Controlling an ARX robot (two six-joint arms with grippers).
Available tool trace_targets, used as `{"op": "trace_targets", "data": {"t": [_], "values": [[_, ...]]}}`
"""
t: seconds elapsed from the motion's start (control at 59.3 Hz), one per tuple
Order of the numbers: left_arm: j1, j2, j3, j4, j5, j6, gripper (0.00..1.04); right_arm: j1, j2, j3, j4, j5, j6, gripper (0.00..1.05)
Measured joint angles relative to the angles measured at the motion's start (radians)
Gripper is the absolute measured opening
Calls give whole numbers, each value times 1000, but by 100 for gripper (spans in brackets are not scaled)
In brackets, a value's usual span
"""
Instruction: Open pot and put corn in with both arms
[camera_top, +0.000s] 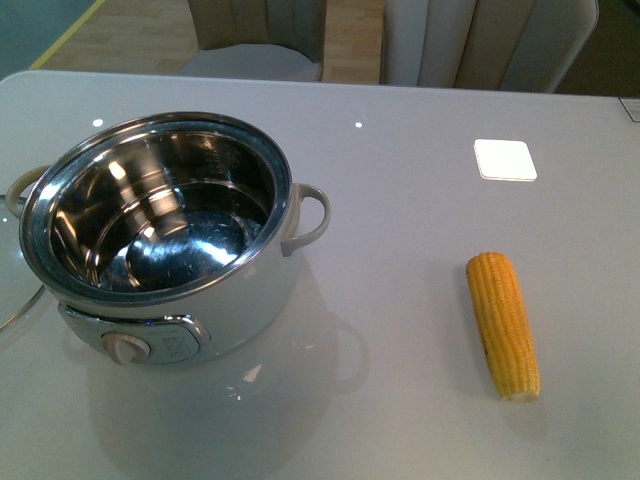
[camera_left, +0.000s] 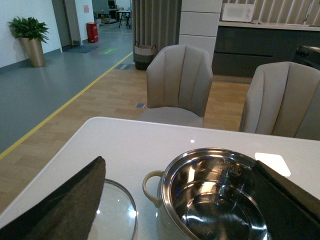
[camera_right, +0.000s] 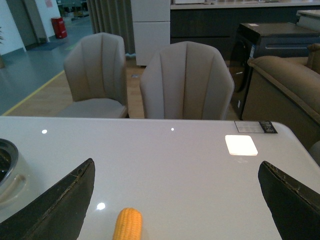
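The white pot (camera_top: 170, 250) stands open at the left of the white table (camera_top: 400, 180), its steel inside empty. It also shows in the left wrist view (camera_left: 215, 200). The yellow corn (camera_top: 502, 323) lies on the table at the right, apart from the pot. Its tip shows in the right wrist view (camera_right: 128, 225). Neither arm shows in the front view. My left gripper (camera_left: 185, 200) is open, its jaws wide apart short of the pot. My right gripper (camera_right: 175, 200) is open above the table, with the corn ahead of it.
The glass lid (camera_left: 116, 215) lies flat on the table left of the pot; its edge shows in the front view (camera_top: 18, 305). Beige chairs (camera_top: 480, 40) stand behind the table's far edge. A bright light patch (camera_top: 505, 159) lies on the table.
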Motion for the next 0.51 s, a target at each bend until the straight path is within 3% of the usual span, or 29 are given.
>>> {"op": "trace_targets", "data": {"t": [0.219,0.253,0.287,0.354,0.421,0.506], "values": [[0,0,0,0,0,2,98,0,2,1,-3,2,0,96],[0,0,0,0,0,2,98,8,40,32,-87,30,28,96],[0,0,0,-1,-1,1,98,27,143,107,-263,80,79,96],[0,-1,0,-1,1,2,98,53,335,205,-504,95,148,96],[0,-1,0,-1,0,2,98,81,410,217,-602,105,185,96],[0,-1,0,-1,0,2,98,116,461,215,-601,137,211,96]]}}
